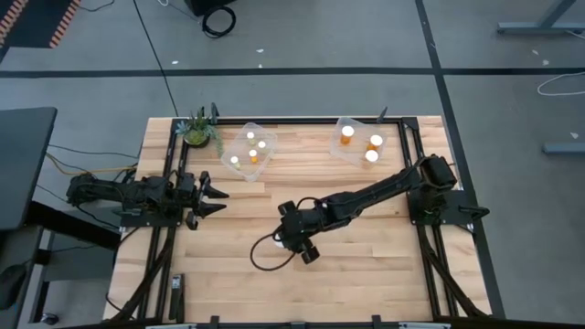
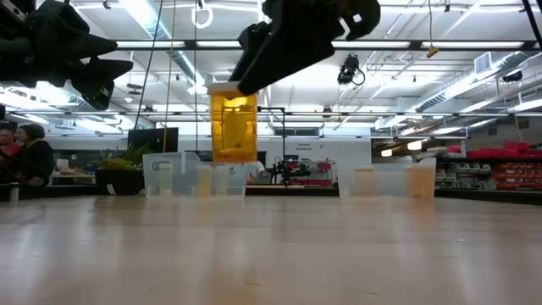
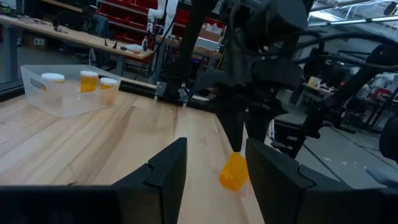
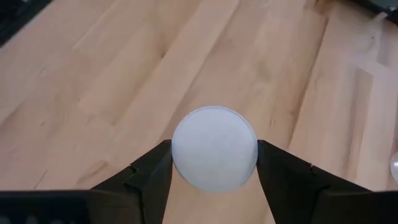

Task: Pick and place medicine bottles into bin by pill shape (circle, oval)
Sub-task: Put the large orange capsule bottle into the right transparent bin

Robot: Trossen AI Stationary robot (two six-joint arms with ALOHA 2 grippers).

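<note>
My right gripper (image 1: 285,239) is over the middle of the table, shut on a medicine bottle with a white cap (image 4: 214,148) and an amber body (image 2: 233,127). The bottle also shows in the left wrist view (image 3: 235,171). My left gripper (image 1: 224,197) is open and empty at the table's left, pointing toward the held bottle. Several more white-capped bottles stand in the far left clear bin (image 1: 249,149), and three stand in the far right clear bin (image 1: 359,142). My right gripper pinches the bottle's white cap (image 4: 180,155) between its two fingers, one on each side of the round cap. The fingers come from above, pointing down. The bottle hangs upright below them, its amber body (image 2: 233,135) lifted clear of the table.
A green potted plant (image 1: 196,131) stands at the far left corner beside the left bin. A dark cable loop (image 1: 265,258) hangs from my right gripper. Bare wood stretches along the near half of the table (image 1: 366,274). People stand beyond the table (image 2: 25,152).
</note>
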